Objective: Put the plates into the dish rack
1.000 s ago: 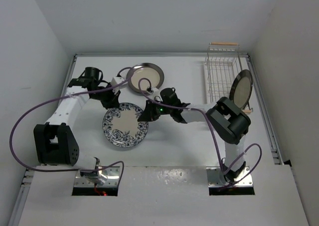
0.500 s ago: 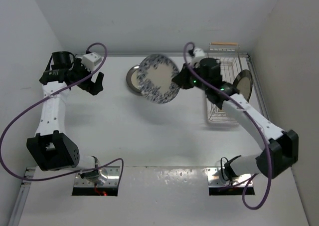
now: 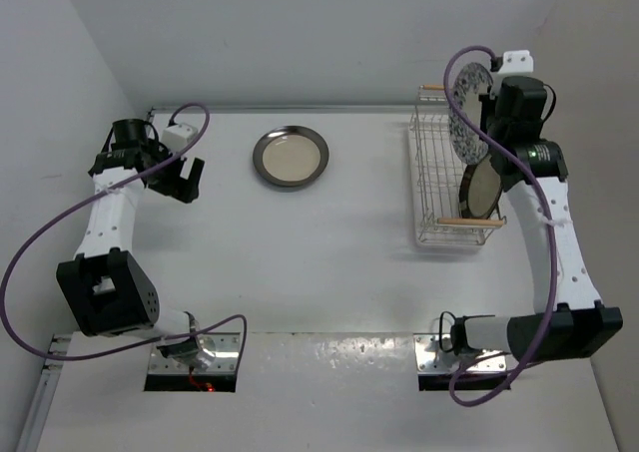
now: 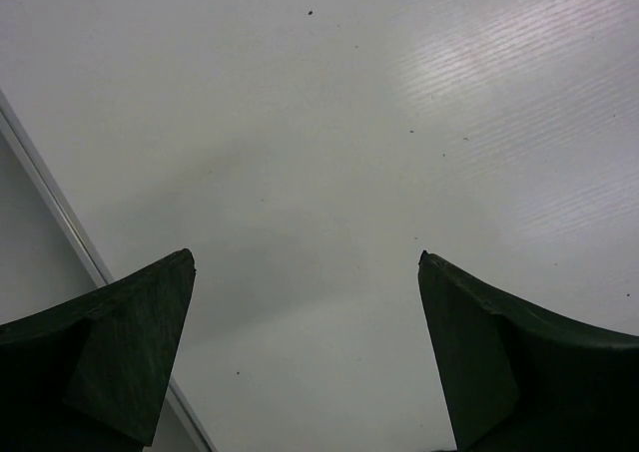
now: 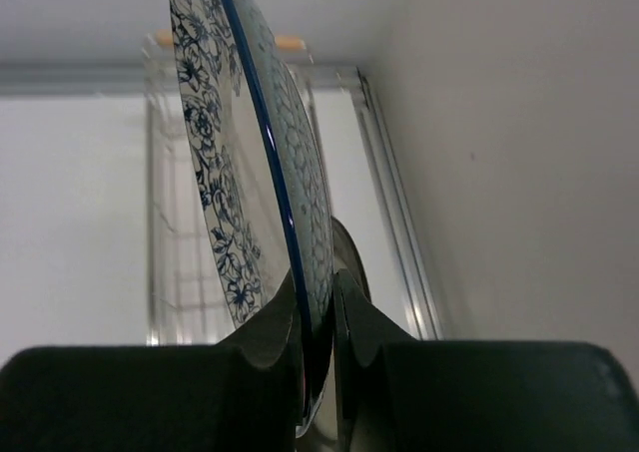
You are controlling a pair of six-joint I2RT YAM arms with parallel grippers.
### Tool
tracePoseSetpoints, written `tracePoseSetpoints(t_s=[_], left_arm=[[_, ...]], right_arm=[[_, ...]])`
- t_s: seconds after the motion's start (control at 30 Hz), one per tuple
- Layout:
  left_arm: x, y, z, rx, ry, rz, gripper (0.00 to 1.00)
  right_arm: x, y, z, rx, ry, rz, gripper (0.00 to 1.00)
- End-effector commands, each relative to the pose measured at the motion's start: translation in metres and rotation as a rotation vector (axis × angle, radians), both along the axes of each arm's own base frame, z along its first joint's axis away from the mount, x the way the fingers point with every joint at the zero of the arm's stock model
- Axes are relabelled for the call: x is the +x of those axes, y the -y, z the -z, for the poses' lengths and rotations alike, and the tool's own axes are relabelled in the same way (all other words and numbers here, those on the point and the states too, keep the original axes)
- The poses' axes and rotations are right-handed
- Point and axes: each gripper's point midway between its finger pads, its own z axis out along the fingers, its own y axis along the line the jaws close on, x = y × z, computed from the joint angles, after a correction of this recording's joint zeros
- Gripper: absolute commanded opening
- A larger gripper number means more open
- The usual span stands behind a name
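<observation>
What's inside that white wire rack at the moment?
One cream, dark-rimmed plate stands on edge in the near half of the rack. The right gripper holds the blue floral plate over the far end; whether its lower edge sits inside is hidden.

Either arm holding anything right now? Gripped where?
Right jaws clamp the blue floral plate at its rim, plate edge-on. Left jaws open, empty.
</observation>
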Motion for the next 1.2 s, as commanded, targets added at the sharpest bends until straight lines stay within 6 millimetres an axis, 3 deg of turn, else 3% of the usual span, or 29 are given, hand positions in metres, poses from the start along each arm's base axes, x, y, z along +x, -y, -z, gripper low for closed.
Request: tracePoseSetpoints(t_s=[0.0, 0.07, 0.13, 0.17, 0.23, 0.27, 0.4, 0.67, 0.8, 0.9, 1.17], left_arm=[[0.006, -0.003, -0.006, -0.007, 0.029, -0.023, 0.98], [0.006, -0.003, -0.006, -0.007, 0.029, -0.023, 0.98], [0.006, -0.003, -0.006, -0.007, 0.029, -0.023, 0.98], [0.006, -0.003, -0.006, -0.007, 0.029, -0.023, 0.98], [0.006, -0.003, -0.006, -0.007, 0.029, -0.023, 0.98], [0.006, -0.003, -0.006, -0.007, 0.029, -0.023, 0.98], [0.005, -0.003, -0.002, -0.01, 0.02, -0.023, 0.98], [0.005, -0.003, -0.002, -0.01, 0.02, -0.023, 0.98], [0.005, -0.003, -0.002, -0.01, 0.02, -0.023, 0.98], [0.006, -0.003, -0.003, -0.007, 0.029, -0.023, 0.98], [0.006, -0.005, -0.003, 0.005, 0.028, -0.022, 0.98]], right_arm=[[0.005, 0.012, -0.003, -0.033, 0.015, 0.027, 0.0], [0.002, 0.012, 0.023, -0.026, -0.024, 0.021, 0.0], [0.0, 0.013, 0.031, -0.023, -0.031, 0.027, 0.0], [-0.001, 0.013, 0.052, -0.027, -0.076, 0.029, 0.0], [-0.005, 0.015, 0.062, -0.03, -0.103, 0.035, 0.0], [-0.007, 0.015, 0.077, -0.002, -0.128, 0.055, 0.0], [-0.017, 0.023, 0.094, -0.015, -0.164, 0.112, 0.0], [-0.021, 0.015, 0.107, 0.003, -0.19, 0.085, 0.0], [-0.031, 0.015, 0.124, 0.039, -0.238, 0.131, 0.0], [-0.036, 0.013, 0.141, 0.051, -0.273, 0.136, 0.12], [-0.034, 0.005, 0.142, 0.09, -0.237, 0.122, 0.32]])
